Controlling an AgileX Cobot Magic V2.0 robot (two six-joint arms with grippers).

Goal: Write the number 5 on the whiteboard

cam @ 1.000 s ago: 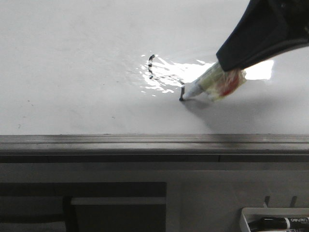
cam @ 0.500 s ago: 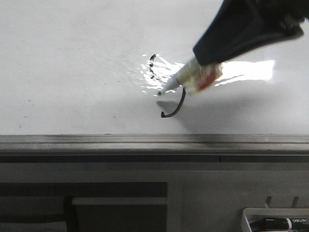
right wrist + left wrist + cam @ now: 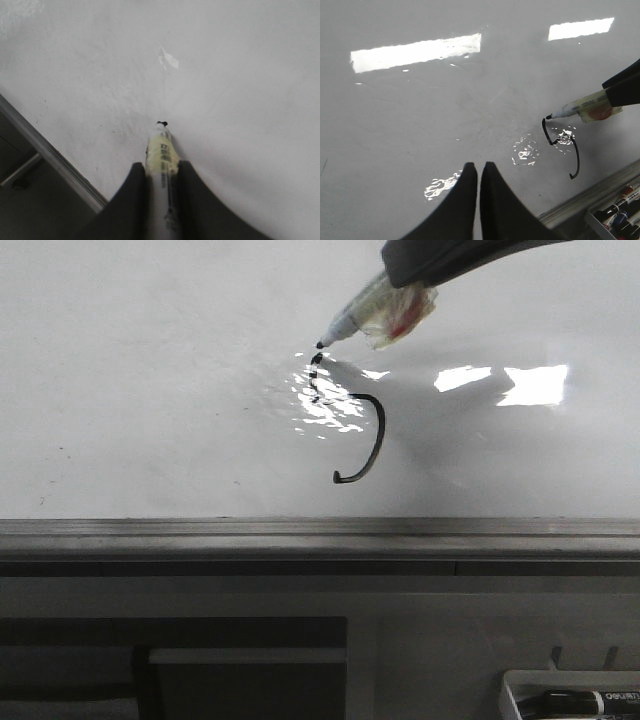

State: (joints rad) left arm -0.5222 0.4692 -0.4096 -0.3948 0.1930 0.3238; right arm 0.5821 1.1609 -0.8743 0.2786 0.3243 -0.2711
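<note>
The whiteboard (image 3: 150, 390) fills the front view. On it is part of the number 5 (image 3: 372, 445): a short stem in the glare and a round hooked belly. It also shows in the left wrist view (image 3: 575, 155). My right gripper (image 3: 430, 258) is shut on a marker (image 3: 385, 310), whose tip is at the top end of the stem. The right wrist view shows the marker (image 3: 160, 155) clamped in that gripper (image 3: 160, 170). My left gripper (image 3: 477, 170) is shut and empty, over bare board to the left of the number.
The grey metal ledge rim (image 3: 320, 535) runs along the board's near edge. A small white tray (image 3: 512, 685) with a black marker (image 3: 590, 702) sits below it at the right. It also shows in the left wrist view (image 3: 592, 217), holding several markers.
The marker drew the hooked belly downward, lifted off its end, then moved up and left to the top of the stem. The left gripper shows only now.
</note>
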